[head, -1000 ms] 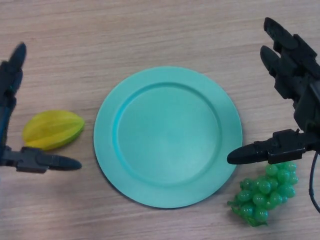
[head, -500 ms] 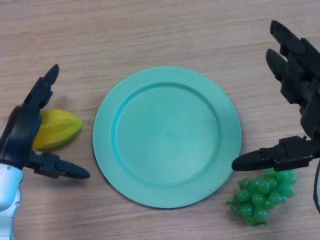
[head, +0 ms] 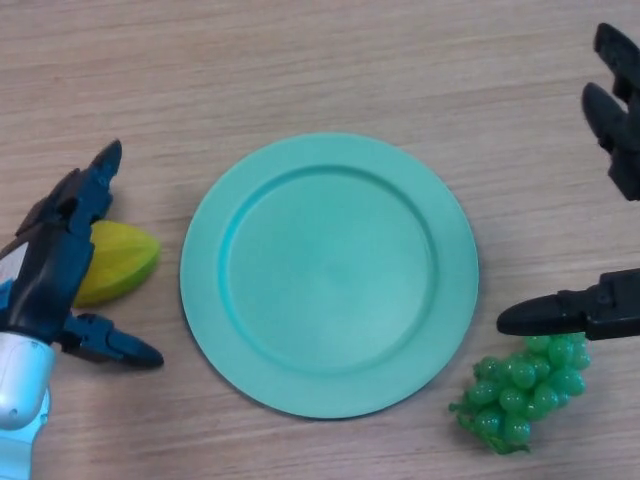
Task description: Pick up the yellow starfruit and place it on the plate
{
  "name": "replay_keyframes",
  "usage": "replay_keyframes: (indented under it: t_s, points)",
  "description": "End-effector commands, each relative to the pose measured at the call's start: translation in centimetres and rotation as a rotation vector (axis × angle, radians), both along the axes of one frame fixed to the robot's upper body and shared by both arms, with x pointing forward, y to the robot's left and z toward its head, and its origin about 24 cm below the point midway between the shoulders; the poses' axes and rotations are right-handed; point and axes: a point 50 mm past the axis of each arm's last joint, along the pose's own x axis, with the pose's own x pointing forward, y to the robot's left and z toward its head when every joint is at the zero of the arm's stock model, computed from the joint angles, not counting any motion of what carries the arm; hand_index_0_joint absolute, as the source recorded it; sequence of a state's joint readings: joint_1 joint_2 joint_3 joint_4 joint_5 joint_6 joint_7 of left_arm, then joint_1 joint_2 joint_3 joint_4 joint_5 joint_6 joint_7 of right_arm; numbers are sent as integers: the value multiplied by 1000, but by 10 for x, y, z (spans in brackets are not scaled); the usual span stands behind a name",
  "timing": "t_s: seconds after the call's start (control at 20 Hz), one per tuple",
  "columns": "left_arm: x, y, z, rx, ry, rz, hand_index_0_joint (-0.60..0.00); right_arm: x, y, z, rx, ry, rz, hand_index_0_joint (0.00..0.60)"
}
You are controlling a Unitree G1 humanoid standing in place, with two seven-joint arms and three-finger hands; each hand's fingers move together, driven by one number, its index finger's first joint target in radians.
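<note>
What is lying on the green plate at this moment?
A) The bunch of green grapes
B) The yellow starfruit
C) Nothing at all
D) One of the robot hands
C: the green plate is bare; the yellow starfruit lies on the table to its left, partly under the left robot hand, and the green grapes sit off its lower right rim, by the right robot hand.

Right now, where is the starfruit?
In the head view the starfruit lies on the table, left of the plate, partly under the open left hand.
</note>
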State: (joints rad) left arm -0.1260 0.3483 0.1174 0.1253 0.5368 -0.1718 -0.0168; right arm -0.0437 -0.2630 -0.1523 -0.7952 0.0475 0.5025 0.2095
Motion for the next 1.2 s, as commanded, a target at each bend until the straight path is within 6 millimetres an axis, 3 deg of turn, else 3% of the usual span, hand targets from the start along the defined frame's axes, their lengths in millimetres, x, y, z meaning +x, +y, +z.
replay_keyframes:
  t_s: [0.05, 0.15, 0.2, 0.3, 0.55, 0.85, 1.05, 1.15, 1.2]
  points:
    - [-2, 16, 37, 74, -184, 35, 0, -12, -2, 25, -3, -180, 22, 0]
    - [-2, 16, 38, 77, -199, 45, -197, -12, -2, 24, -1, -176, 23, 0]
    - [-2, 16, 38, 79, -199, 45, -347, -12, -2, 24, 3, -173, 25, 0]
    - [-3, 17, 39, 172, -240, 45, -580, -11, -2, 24, 0, -172, 26, 0]
    - [-7, 19, 37, 234, -229, 46, -600, -11, -1, 24, 6, -174, 28, 0]
    - [-16, 12, 70, 225, -356, 91, -600, -10, 0, 23, 1, -170, 35, 0]
    - [-17, -19, 93, 270, -535, 69, -600, -8, 0, 25, -9, -186, 28, 0]
    - [-15, -43, 89, 236, -523, -18, -600, -7, 0, 24, -11, -184, 31, 0]
    - [-15, -60, 82, 125, -465, -100, -600, -8, 0, 23, -6, -181, 38, 0]
